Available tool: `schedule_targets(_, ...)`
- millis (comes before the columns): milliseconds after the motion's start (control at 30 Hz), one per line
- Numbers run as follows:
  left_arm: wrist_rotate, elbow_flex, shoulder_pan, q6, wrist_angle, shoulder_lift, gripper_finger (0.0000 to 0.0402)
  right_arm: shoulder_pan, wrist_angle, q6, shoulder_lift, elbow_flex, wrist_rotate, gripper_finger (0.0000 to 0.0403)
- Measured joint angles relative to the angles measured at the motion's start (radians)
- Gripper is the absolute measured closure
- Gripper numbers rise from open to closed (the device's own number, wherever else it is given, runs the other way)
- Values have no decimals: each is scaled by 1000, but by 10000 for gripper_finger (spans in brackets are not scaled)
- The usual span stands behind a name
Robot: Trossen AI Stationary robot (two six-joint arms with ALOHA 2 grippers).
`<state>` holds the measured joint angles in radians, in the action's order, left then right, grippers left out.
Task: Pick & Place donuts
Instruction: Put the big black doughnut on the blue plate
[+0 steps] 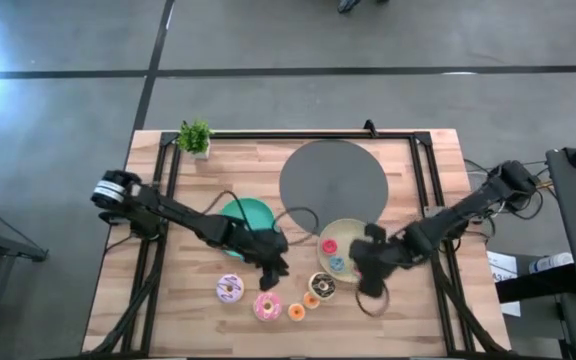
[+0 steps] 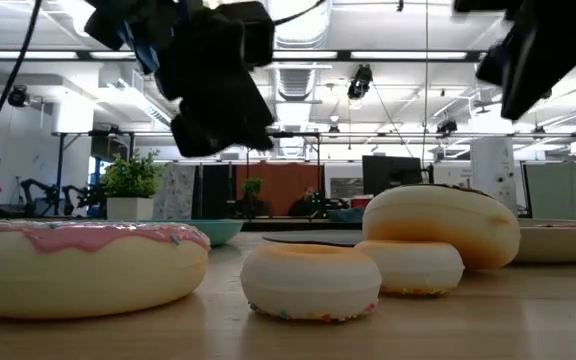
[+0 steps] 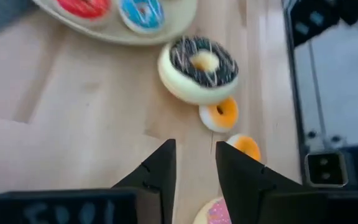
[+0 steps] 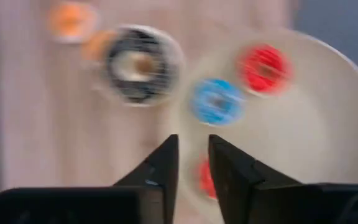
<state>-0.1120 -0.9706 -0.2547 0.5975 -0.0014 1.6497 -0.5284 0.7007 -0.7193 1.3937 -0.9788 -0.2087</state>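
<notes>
Several toy donuts lie on the wooden table near its near edge: a lilac-white sprinkled one (image 1: 230, 289), a pink-iced one (image 1: 267, 307), two tiny orange ones (image 1: 296, 312) (image 1: 311, 300) and a chocolate-topped one (image 1: 322, 286) (image 3: 197, 67). A red (image 4: 263, 67) and a blue donut (image 4: 216, 101) lie on the pale-yellow plate (image 1: 348, 228); a third red one (image 4: 205, 179) shows partly behind my right fingers. My left gripper (image 1: 273, 262) (image 3: 194, 165) hovers open above the table beside the pink-iced donut (image 3: 213, 213). My right gripper (image 1: 368, 265) (image 4: 193, 158) hovers open over the plate's near rim.
A teal plate (image 1: 253, 212) lies partly under my left arm. A dark grey round disc (image 1: 333, 180) covers the far middle of the table, and a small potted plant (image 1: 195, 137) stands at the far left corner. A thin loop of my right arm's own cable hangs near my right gripper.
</notes>
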Motion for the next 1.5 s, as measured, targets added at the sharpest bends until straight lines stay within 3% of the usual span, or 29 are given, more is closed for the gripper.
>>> schedule_targets(133, 0, -64, -12, -38, 12, 68, 287, -86, -63, 125, 42, -24, -3, 265)
schedule_targets(300, -1, -129, -12, -100, -12, 117, 251, -132, -80, 320, 183, -79, -47, 203)
schedule_targets(567, 17, -149, -12, -92, -120, 84, 241, -128, -157, 429, 380, -167, -84, 152)
schedule_targets(700, 25, -134, -18, -80, -165, 32, 241, -120, -246, 426, 398, -150, -85, 148)
schedule_targets(1000, 52, -81, -25, -77, -175, -38, 241, -117, -267, 389, 505, -199, -128, 171)
schedule_targets(1233, 47, -37, -29, -69, -192, -61, 241, -102, -159, 366, 597, -310, -139, 187)
schedule_targets(1333, 46, -38, -33, -72, -189, -66, 241, -92, -81, 335, 593, -343, -178, 195)
schedule_targets(1500, 48, -38, -32, -92, -190, -83, 241, -79, -92, 321, 573, -328, -186, 208)
